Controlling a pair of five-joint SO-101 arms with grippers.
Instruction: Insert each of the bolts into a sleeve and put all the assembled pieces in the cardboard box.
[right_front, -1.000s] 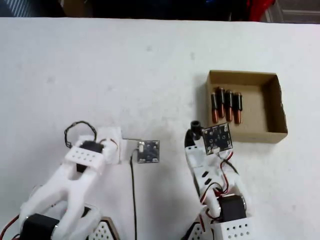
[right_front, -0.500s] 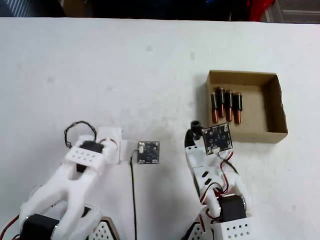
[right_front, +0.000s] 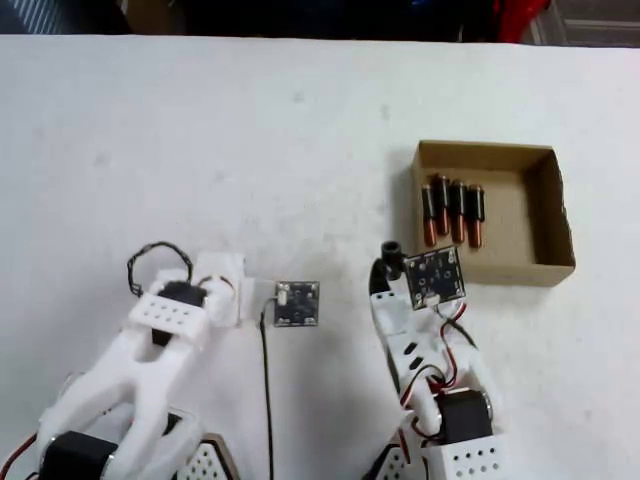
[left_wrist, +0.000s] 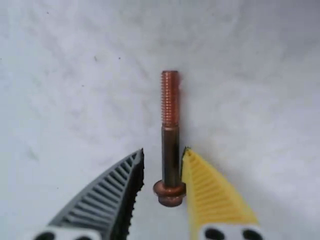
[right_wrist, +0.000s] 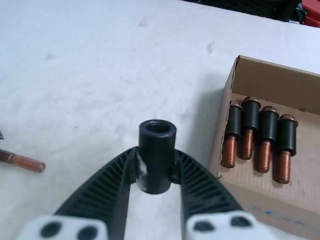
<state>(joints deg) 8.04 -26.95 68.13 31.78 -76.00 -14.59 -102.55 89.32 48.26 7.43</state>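
A copper bolt (left_wrist: 170, 135) lies on the white table between the fingers of my left gripper (left_wrist: 162, 150). The yellow finger (left_wrist: 210, 195) touches its shank, the grey finger (left_wrist: 112, 195) stands a little off, so the gripper is open around it. The bolt's threaded tip (right_wrist: 25, 162) also shows in the right wrist view. My right gripper (right_wrist: 156, 152) is shut on an upright black sleeve (right_wrist: 157, 134), left of the cardboard box (right_front: 487, 148). That sleeve (right_front: 392, 248) shows in the high view too. Several assembled pieces (right_front: 452, 212) lie side by side in the box.
The box (right_wrist: 280, 82) stands at mid right, close beyond the right arm. The left arm's body (right_front: 165, 320) and a black cable (right_front: 266, 390) occupy the near left. The far half of the table (right_front: 250, 120) is bare white surface.
The left arm has shifted very slightly, its cable loop nudging left. The right arm and the sleeve have not moved.
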